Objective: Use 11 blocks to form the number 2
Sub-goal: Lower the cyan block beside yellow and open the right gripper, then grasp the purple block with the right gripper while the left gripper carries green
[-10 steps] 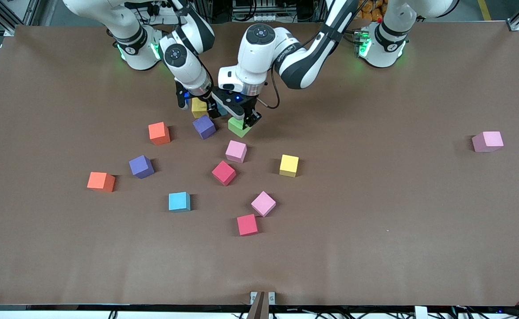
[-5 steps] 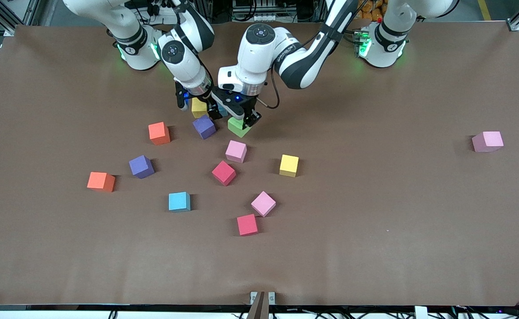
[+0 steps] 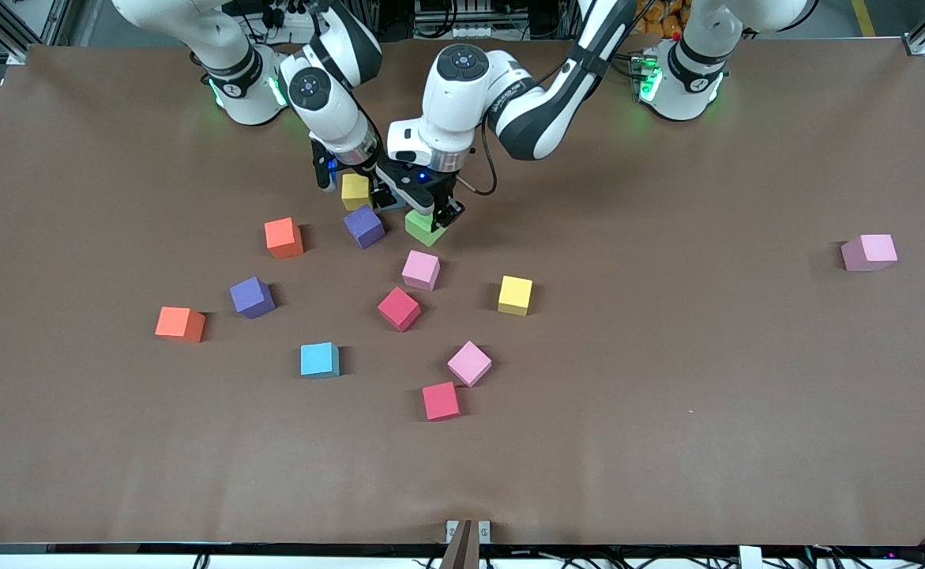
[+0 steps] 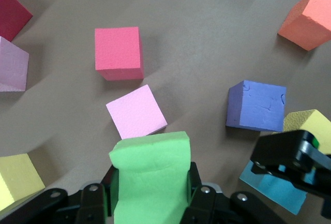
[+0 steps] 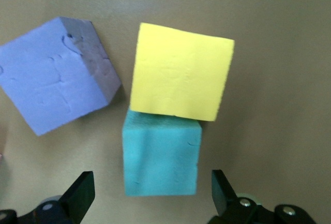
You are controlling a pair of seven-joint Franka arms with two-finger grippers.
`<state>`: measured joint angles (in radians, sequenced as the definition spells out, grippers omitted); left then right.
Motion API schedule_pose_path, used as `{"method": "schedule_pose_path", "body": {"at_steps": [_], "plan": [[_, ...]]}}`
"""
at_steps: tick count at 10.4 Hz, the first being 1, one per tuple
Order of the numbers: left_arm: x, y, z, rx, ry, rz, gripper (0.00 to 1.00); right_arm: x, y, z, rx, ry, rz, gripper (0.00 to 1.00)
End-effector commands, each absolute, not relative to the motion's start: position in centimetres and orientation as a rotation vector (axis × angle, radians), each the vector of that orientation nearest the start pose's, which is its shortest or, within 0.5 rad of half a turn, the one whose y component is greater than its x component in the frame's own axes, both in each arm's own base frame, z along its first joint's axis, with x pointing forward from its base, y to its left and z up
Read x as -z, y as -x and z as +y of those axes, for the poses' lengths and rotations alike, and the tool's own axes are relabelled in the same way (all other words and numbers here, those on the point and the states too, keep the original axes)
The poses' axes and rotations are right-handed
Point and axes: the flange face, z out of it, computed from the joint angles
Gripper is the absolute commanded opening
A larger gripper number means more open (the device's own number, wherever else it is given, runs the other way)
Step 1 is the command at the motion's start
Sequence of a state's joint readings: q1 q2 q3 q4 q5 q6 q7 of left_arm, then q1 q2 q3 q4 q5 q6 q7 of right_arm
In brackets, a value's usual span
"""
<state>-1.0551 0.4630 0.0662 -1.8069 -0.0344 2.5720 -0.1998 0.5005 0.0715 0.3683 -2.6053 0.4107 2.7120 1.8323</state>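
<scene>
My left gripper point(image 3: 431, 216) is shut on a green block point(image 3: 423, 228), high over the table beside a purple block point(image 3: 364, 226). In the left wrist view the green block point(image 4: 151, 175) fills the gap between the fingers point(image 4: 192, 182). My right gripper point(image 3: 354, 175) hangs open above a yellow block point(image 3: 355, 190) that touches a blue block point(image 3: 392, 200). In the right wrist view the open gripper point(image 5: 151, 193) has the blue block point(image 5: 161, 154) between its fingertips, untouched, with the yellow block point(image 5: 181, 71) against it. The blocks lie scattered and no number 2 shows.
Loose blocks lie nearer the front camera: orange point(image 3: 283, 237), pink point(image 3: 420, 269), red point(image 3: 399, 307), yellow point(image 3: 515, 295), purple point(image 3: 252, 297), orange point(image 3: 180, 323), blue point(image 3: 320, 359), pink point(image 3: 469, 363), red point(image 3: 440, 401). One pink block point(image 3: 869, 252) sits alone toward the left arm's end.
The right arm has risen a little. The left gripper and green block have barely moved.
</scene>
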Motion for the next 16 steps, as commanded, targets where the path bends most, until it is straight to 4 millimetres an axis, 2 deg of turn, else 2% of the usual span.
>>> {"method": "schedule_pose_path", "body": {"at_steps": [1, 3, 6, 7, 9, 11, 12, 13, 14, 16], "plan": [[-32.2, -37.2, -57.3, 0.404, 3.041, 1.262, 0.33, -25.1, -28.5, 33.2, -0.314, 2.425, 1.876, 1.00], [-31.2, -36.9, -57.1, 0.380, 3.024, 1.276, 0.33, -25.2, -29.6, 32.4, -0.264, 2.474, 1.837, 1.00], [-30.8, -37.1, -56.6, 0.345, 2.958, 1.374, 0.33, -26.7, -33.6, 30.7, -0.175, 2.615, 1.796, 1.00], [-30.8, -37.2, -56.5, 0.342, 2.901, 1.468, 0.32, -26.9, -34.8, 30.0, -0.124, 2.656, 1.742, 1.00], [-31.0, -36.9, -56.3, 0.301, 2.857, 1.526, 0.32, -27.2, -36.3, 30.0, -0.096, 2.701, 1.609, 1.00], [-31.7, -35.4, -56.8, 0.247, 2.728, 1.734, 0.32, -25.6, -37.4, 29.3, -0.073, 2.747, 1.509, 1.00], [-32.4, -33.5, -57.6, 0.207, 2.692, 1.808, 0.32, -24.2, -37.5, 29.4, -0.043, 2.785, 1.455, 1.00], [-32.7, -32.5, -58.0, 0.190, 2.672, 1.846, 0.32, -23.4, -38.1, 28.8, -0.025, 2.795, 1.442, 1.00], [-33.7, -31.6, -58.2, 0.199, 2.662, 1.878, 0.32, -23.1, -38.3, 28.7, -0.021, 2.808, 1.428, 1.00], [-34.6, -31.1, -57.6, 0.203, 2.619, 1.942, 0.31, -23.0, -39.3, 29.0, -0.023, 2.802, 1.430, 1.00]]}}
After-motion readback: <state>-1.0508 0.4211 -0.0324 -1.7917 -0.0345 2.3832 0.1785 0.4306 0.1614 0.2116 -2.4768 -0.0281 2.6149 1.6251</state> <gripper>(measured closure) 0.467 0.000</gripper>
